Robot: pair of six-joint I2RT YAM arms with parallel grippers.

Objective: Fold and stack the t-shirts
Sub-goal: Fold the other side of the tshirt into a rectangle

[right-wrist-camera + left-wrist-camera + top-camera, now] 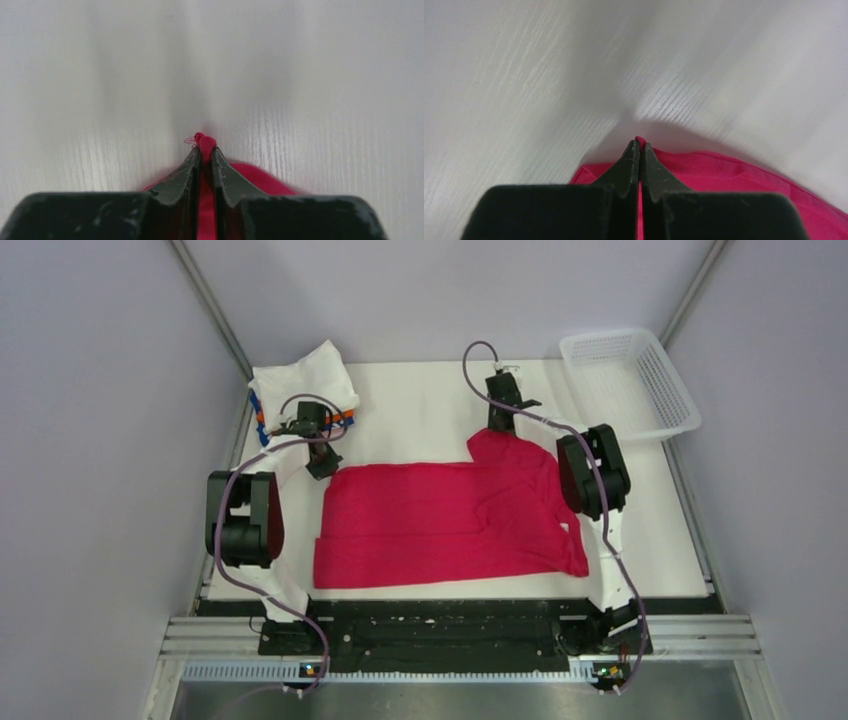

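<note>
Crimson-pink t-shirt (440, 525) lies spread across the middle of the table (420, 400), wrinkled toward its right side and not yet in a neat fold. The left gripper (322, 465) is closed on its far left corner, and the right gripper (497, 428) is closed on a far corner to the right. In each wrist view a small nub of red cloth pokes out between fingers pressed nearly together.

A pile of folded shirts (300, 375) sits in the far left corner of the table, white on top with orange and blue edges showing below, so part of the job looks done. This shirt seems to be at the start of its fold. Folding it and setting it on the pile remain, and no other loose shirt is in sight.

The left arm covers the near side of the pile, so the number of shirts in it cannot be counted. The right arm hides part of the red shirt's right edge. Whether the cloth is one layer or already doubled is hard to tell. No neck tag shows. The white basket (628, 380) at the far right looks bare inside, though its mesh is pale against the table. Both wrist views are blurred beyond the fingertips.
</note>
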